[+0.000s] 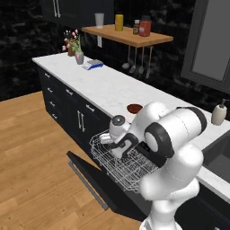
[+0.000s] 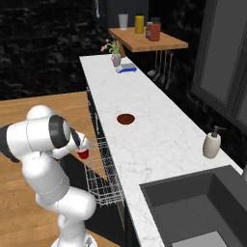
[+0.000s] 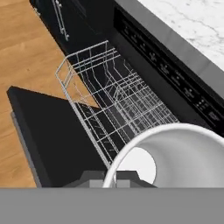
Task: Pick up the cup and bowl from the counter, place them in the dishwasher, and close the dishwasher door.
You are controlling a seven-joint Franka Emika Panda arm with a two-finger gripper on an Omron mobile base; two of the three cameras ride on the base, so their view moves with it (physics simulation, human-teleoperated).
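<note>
Red plastic with a white rim and a white inside, the cup (image 2: 83, 154) sits clamped in the gripper (image 2: 81, 150), whose fingers are closed on its wall just below the arm's dark wrist. In the hand view the cup (image 3: 168, 155) looms close at the lower right, its white rim a wide curve and its pale round floor visible down inside; the mouth faces the camera. From the right base view it hangs by the left edge of the white wire rack (image 2: 102, 170), toward its far end, touching nothing but the fingers. In the left base view the gripper (image 1: 109, 137) reaches over the rack (image 1: 121, 162), and the cup itself is too hidden there to make out.

The rack is pulled out of the dishwasher (image 3: 166, 72), a black-fronted unit under the worktop edge with a row of small markings along its top strip. Below the rack the dishwasher door (image 1: 96, 182) is only partly lowered, at a slant, a black rectangular panel over the wooden floor (image 1: 31, 157).

On the counter (image 2: 159, 130), white marble with faint grey veins, the bowl (image 2: 125, 118) rests well apart from the gripper: shallow, round, reddish-brown. In the left base view the bowl (image 1: 134, 108) lies just behind the arm's white elbow
</note>
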